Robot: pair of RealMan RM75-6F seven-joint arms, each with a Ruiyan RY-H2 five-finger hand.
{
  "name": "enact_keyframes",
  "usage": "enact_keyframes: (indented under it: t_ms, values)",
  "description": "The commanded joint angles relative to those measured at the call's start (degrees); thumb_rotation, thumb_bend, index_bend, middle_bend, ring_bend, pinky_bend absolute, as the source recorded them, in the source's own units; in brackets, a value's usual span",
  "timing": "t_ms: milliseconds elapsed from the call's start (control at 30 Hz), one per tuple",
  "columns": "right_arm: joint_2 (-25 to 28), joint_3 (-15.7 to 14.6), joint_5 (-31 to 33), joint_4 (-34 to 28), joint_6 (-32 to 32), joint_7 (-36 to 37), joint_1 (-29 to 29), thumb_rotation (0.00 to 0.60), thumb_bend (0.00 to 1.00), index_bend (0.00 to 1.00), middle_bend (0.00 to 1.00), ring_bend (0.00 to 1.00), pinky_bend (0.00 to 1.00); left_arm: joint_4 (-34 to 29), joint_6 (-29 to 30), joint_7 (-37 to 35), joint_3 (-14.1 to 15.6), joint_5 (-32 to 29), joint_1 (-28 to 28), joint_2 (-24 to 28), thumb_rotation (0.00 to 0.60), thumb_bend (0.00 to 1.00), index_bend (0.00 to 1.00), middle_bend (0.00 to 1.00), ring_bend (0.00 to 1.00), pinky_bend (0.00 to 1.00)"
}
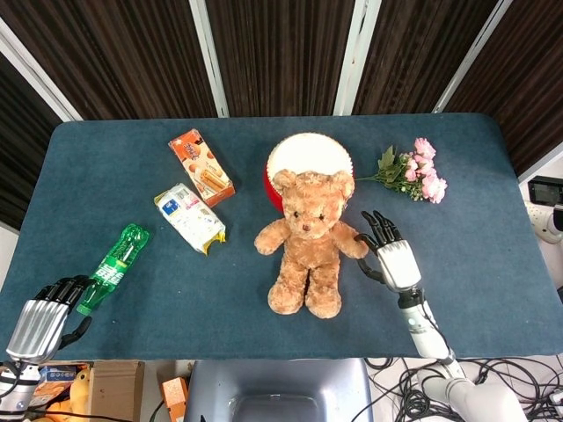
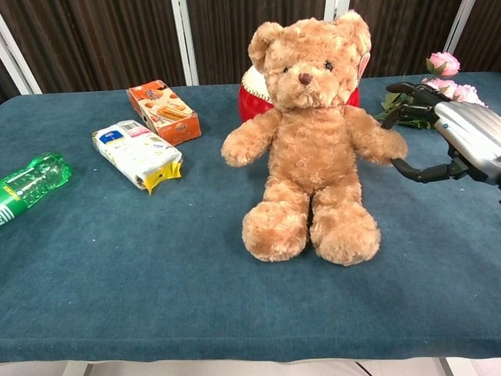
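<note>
Your right hand hangs just beside the teddy bear, at the paw on its side. Its fingers are spread and curved toward that paw, and the thumb sits below it. The chest view shows no gap between fingertips and fur, but the hand holds nothing.

The teddy bear sits upright near the middle of the blue table, legs stretched toward you. Its back leans on or stands right against a red drum with a white top; you cannot tell whether they touch.

Beyond your right hand, a bunch of pink flowers lies on the cloth, well clear of the bear but close behind the fingers in the chest view.

On the other side of the bear lie two packets: an orange biscuit box farther back and a white and yellow snack pack just in front of it, near each other but apart. Both are closed, so their contents do not show.

Your left hand hovers at the near left corner of the table, fingers loosely curled with nothing in them. A green plastic bottle lies on its side there, its cap end right at those fingertips. You cannot tell if they touch.
</note>
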Motion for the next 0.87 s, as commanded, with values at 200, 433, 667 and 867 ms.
enact_keyframes:
  t_ms: [200, 433, 667, 867]
  values:
    - [23.8, -5.4, -2.6, -36.5, 4.1, -17.4, -8.3, 0.600, 0.20, 0.09, 0.00, 0.00, 0.18, -0.1, -0.4, 0.4, 0.2, 0.2, -0.1, -0.1, 0.600, 0.28, 0.27, 0.25, 0.25, 0.40]
    - [39.2, -8.8, -2.3, -58.0, 5.2, -23.0, -13.6, 0.600, 0.20, 0.08, 0.00, 0.00, 0.19, -0.4, -0.4, 1.2, 0.3, 0.2, 0.0, -0.2, 0.600, 0.28, 0.27, 0.25, 0.25, 0.40]
    - [48.3, -12.5, -2.6, -65.3, 3.7, -20.1, -16.7, 0.600, 0.20, 0.05, 0.00, 0.00, 0.24, -0.8, 0.3, 2.1, 0.5, 0.6, 0.3, -0.1, 0.600, 0.28, 0.27, 0.25, 0.25, 0.40]
    - [50.7, -12.9, -3.0, -66.3, 4.4, -20.1, -19.1, 0.600, 0.20, 0.05, 0.00, 0.00, 0.28, -0.7, 0.8, 2.9, 0.4, 0.9, 0.5, -0.5, 0.600, 0.28, 0.26, 0.25, 0.25, 0.40]
